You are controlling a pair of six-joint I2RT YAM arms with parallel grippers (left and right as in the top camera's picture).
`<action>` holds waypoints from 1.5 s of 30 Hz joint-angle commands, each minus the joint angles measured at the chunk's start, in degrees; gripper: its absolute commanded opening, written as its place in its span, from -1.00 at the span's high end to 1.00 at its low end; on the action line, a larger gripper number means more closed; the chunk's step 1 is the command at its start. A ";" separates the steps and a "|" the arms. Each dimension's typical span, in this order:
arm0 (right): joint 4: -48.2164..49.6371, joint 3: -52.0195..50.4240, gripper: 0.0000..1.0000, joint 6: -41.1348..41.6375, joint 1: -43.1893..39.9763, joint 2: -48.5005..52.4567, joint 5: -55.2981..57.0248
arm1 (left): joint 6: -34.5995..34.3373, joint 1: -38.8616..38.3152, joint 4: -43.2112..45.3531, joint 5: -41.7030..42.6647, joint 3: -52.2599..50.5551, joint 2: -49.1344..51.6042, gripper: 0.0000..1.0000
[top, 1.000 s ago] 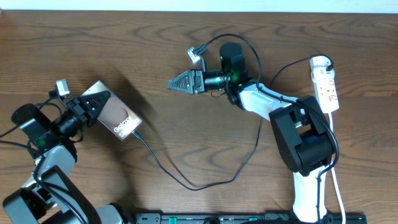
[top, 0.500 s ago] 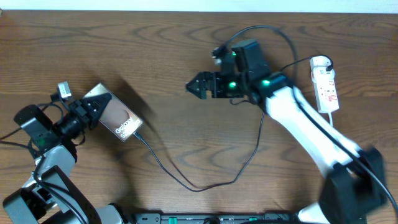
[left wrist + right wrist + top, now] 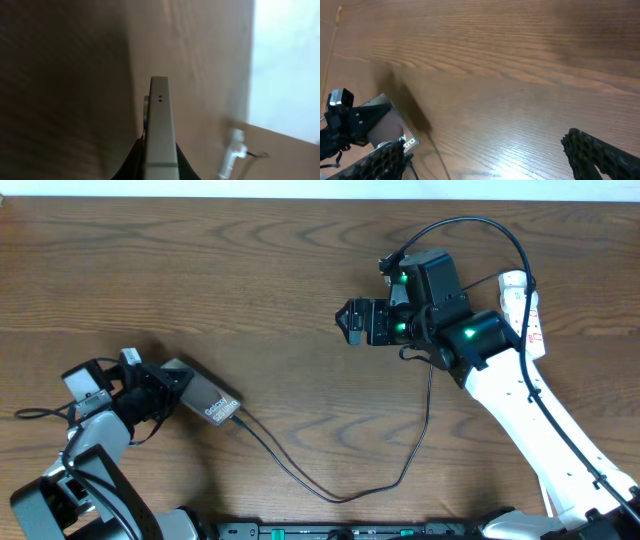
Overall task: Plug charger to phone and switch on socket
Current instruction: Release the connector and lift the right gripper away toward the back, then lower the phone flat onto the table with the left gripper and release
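Overhead shows the left pincer (image 3: 172, 387) clamped on one end of the phone (image 3: 212, 404), at the lower left of the tabletop (image 3: 250, 270). The charger (image 3: 330, 494) cable meets the phone's other end, so the plugging looks done, though the joint is too small to confirm. The right pincer (image 3: 350, 321) hovers near the middle, its jaws wide apart and empty. It is well apart from the socket (image 3: 517, 282), which lies at the right, half hidden behind that arm. Setting the phone down and letting go of it is still left.
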 commanded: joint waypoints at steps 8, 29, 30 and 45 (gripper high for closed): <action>-0.70 0.48 -0.99 -0.37 0.22 -0.74 1.42 | 0.26 -2.40 -5.25 -13.29 0.42 -0.11 0.85; -0.90 0.48 -0.99 -0.37 0.22 -0.74 1.40 | 0.26 -2.40 -11.26 -17.51 0.39 -0.11 0.83; -0.90 0.48 -0.99 -0.37 0.22 -0.74 1.40 | 0.24 -2.40 -11.28 -17.51 0.39 -0.11 0.83; -0.90 0.46 -0.98 -0.37 0.59 -0.74 1.40 | 0.26 -2.40 -12.31 -17.51 0.39 -0.11 0.37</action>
